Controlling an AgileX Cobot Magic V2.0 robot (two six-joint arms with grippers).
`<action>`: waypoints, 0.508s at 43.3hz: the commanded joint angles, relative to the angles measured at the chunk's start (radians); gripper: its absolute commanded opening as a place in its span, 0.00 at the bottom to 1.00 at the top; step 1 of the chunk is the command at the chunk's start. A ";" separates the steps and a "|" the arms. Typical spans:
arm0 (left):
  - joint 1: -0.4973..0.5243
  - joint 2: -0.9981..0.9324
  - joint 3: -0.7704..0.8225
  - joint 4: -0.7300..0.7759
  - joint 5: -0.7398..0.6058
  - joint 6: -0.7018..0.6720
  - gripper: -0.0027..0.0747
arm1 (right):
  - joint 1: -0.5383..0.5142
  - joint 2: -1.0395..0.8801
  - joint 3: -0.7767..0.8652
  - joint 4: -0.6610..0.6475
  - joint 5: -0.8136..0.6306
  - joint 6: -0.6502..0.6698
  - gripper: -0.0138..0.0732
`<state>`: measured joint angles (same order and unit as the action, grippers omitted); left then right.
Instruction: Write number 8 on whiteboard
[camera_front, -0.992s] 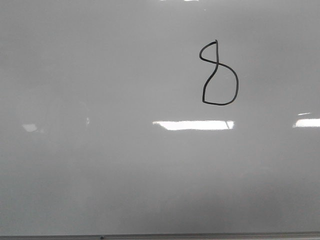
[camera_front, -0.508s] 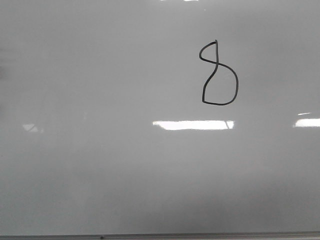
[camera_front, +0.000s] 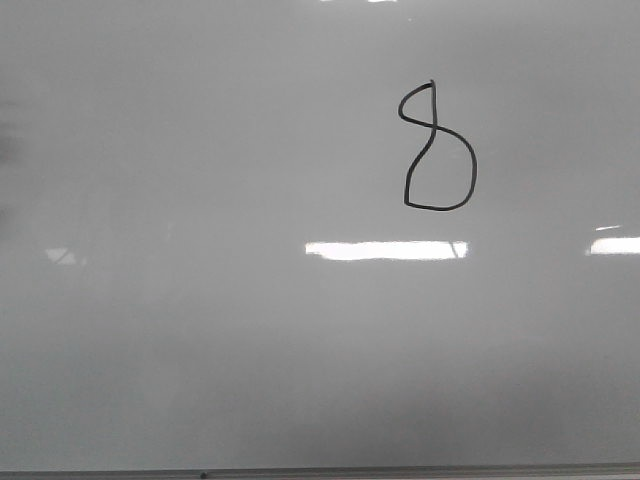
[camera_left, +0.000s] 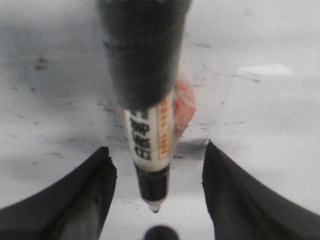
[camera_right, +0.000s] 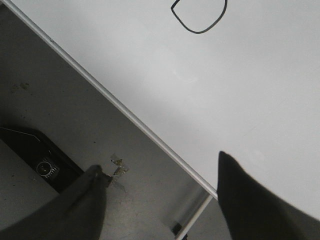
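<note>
The left pincer (camera_left: 156, 175) stands with its dark fingers (camera_left: 75, 195) spread well apart, a marker (camera_left: 150, 145) hanging between them with its tip pointing down. Neither finger appears to touch the marker's barrel; what holds it is hidden above the frame, so whether it is truly gripped cannot be told from here. Beneath the tip lies a pale, smudged surface flecked with dark marks.

The right pincer (camera_right: 160, 200) is released and empty, its two fingers wide, poised over the lower edge of the whiteboard (camera_right: 260, 100), where the thin frame runs diagonally past a grey floor (camera_right: 60, 100) and a dark box (camera_right: 45, 165).

On the board itself, the number 8 (camera_front: 437, 150) stands finished in black line toward the upper right, a narrow top loop over a fuller, flat-based bottom loop, well clear of the board's bottom edge. The wrist camera catches only its lower loop (camera_right: 199, 17). Bright strips of reflected light (camera_front: 385, 250) lie below the figure.

The writing looks done. The risk now, by my reckoning, is a stray stroke: the uncapped tip could brush the board on the way off, or a finger could drag through wet ink and smear the figure. A loosely seated marker could also drop.
</note>
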<state>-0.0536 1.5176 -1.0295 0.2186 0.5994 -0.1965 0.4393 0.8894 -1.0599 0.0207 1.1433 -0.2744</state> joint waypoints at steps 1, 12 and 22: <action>0.002 -0.087 -0.027 0.018 0.000 0.014 0.55 | -0.006 -0.033 -0.023 -0.009 -0.052 0.076 0.73; -0.050 -0.317 -0.027 0.002 0.165 0.114 0.55 | -0.006 -0.112 -0.023 -0.011 -0.067 0.229 0.73; -0.151 -0.573 -0.025 -0.260 0.290 0.313 0.55 | -0.006 -0.200 -0.005 -0.011 -0.072 0.230 0.73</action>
<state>-0.1702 1.0392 -1.0295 0.0649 0.8966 0.0337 0.4393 0.7175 -1.0555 0.0191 1.1338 -0.0465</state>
